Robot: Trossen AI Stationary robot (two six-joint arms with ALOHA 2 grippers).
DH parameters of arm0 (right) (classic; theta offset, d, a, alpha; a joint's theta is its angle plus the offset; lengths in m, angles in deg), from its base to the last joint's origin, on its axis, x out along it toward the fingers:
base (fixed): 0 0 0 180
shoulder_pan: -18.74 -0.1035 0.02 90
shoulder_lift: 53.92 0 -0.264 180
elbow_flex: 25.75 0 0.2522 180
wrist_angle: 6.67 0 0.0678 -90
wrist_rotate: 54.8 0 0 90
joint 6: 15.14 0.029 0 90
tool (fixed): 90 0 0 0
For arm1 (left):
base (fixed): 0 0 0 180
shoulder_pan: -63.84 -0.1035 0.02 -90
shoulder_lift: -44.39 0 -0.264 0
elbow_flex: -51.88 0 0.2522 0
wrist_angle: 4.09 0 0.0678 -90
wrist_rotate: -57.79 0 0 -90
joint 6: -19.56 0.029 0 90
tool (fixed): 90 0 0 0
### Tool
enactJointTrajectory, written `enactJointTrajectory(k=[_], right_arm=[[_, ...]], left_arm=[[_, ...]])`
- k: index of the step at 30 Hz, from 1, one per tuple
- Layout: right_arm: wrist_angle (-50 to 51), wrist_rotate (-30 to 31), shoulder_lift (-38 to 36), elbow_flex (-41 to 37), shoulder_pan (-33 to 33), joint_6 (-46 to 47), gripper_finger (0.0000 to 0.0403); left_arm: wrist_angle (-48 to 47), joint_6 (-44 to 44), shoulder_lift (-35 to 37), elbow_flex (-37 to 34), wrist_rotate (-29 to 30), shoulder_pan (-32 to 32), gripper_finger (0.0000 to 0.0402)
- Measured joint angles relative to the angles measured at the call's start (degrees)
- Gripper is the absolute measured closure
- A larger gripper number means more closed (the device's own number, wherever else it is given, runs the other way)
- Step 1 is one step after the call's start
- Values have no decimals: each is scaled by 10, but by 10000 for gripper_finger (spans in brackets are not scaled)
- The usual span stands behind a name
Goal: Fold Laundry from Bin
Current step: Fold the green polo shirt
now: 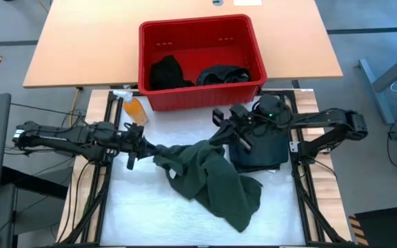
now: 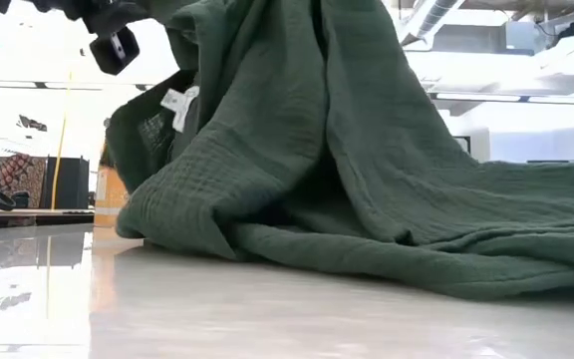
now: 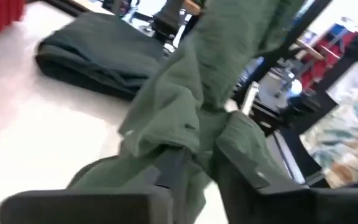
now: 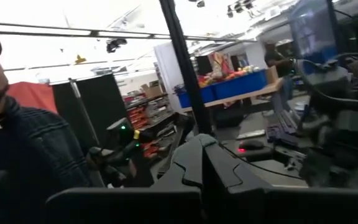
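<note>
Left gripper (image 1: 143, 147): at the left side of the white work mat, fingers clamped on one end of the olive-green garment (image 1: 216, 180); the left wrist view shows cloth bunched between the fingers (image 3: 169, 167).
Spray bottle (image 1: 134, 107): orange, standing just beside the bin's near left corner; not laundry.
Olive-green garment: the task piece in hand, held up at two ends and sagging between them, with most of it heaped on the mat toward the near right; the low view shows it (image 2: 367, 160) draped from above with a white label visible.
Bin (image 1: 253, 34): red, at the far edge of the mat, with two dark garments (image 1: 167, 71) in it.
Folded dark piece (image 1: 264, 153): a flat, squared stack on the right of the mat, beneath the right arm.
Right gripper (image 1: 227, 131): above the garment's right end, apparently shut on it; the right wrist view shows only its fingers and the room, where a person stands.
Progress, as a judgement: one piece looks folded, the green one is being spread out and not yet folded, and at least two wait in the bin, so well under half is done.
Hard to make out: the right gripper's exact hold; how many layers the stack has; whether more lies under the bin's garments.
</note>
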Motion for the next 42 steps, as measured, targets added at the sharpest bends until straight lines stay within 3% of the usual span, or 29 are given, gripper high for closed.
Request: enactJointTrajectory(k=[4,8,12,17,20,25,27,36,39,42], right_arm=[[-3,-6,2,-11,5,13,386],[-7,-6,2,-16,13,37,386],[-8,-8,2,-15,16,44,386],[-7,-20,2,-15,17,54,385],[-6,-28,2,-15,17,61,385],[-5,-41,2,-15,17,67,385],[-5,-41,2,-15,17,65,385],[-6,-41,2,-15,20,60,385],[-6,-41,2,-15,20,60,385],[-6,-41,2,-15,20,52,385]], left_arm=[[25,1,0,0,45,0,278],[149,66,5,0,76,0,238],[259,163,5,0,76,1,222],[240,204,6,0,100,7,221],[158,140,15,0,100,7,221],[-28,-121,26,0,153,-6,220],[-67,-170,30,0,142,-8,218],[-117,-195,83,0,1,-10,216],[-122,-213,111,0,-1,-10,216],[-51,-180,120,0,32,-3,216]])
